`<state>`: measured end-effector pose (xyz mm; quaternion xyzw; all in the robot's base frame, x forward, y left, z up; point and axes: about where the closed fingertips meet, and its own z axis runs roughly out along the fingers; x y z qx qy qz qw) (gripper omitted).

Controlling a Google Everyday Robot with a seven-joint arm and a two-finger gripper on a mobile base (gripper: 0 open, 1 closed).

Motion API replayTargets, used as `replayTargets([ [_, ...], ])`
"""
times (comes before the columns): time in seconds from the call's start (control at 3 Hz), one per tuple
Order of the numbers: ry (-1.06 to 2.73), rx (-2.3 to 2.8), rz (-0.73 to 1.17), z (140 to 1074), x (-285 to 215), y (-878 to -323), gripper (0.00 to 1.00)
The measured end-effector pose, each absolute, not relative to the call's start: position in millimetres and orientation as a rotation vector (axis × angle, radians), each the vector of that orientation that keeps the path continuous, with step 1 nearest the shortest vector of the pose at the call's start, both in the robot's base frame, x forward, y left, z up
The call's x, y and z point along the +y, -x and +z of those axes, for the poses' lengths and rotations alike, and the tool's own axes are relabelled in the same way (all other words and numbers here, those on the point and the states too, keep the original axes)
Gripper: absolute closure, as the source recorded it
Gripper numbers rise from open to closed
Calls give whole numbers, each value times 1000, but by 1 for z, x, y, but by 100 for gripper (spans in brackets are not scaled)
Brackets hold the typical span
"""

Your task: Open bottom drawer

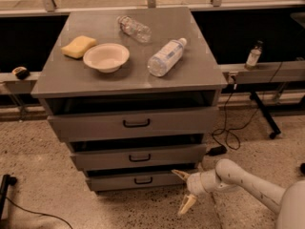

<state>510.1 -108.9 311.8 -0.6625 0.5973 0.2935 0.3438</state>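
The bottom drawer (119, 181) is the lowest and narrowest grey front of the cabinet, with a small black loop handle (143, 180) at its centre. It stands slightly pulled out, like the two drawers above it. My gripper (184, 190) is low near the floor, just right of the bottom drawer's right end. Its two pale fingers are spread open, one near the drawer's corner and one pointing down at the floor. It holds nothing.
The cabinet top (200, 75) carries a yellow sponge (78, 46), a white bowl (106, 57) and two plastic bottles (166, 57). A cable and plug (217, 150) lie on the floor to the right. A small bottle (253, 55) stands on the rail.
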Motion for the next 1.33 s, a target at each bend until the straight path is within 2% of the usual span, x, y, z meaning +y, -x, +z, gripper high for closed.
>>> replayTargets([
  [0.67, 1945, 1524, 654, 213, -57, -519, 0],
  [1.33, 1912, 1517, 606, 212, -55, -528, 0],
])
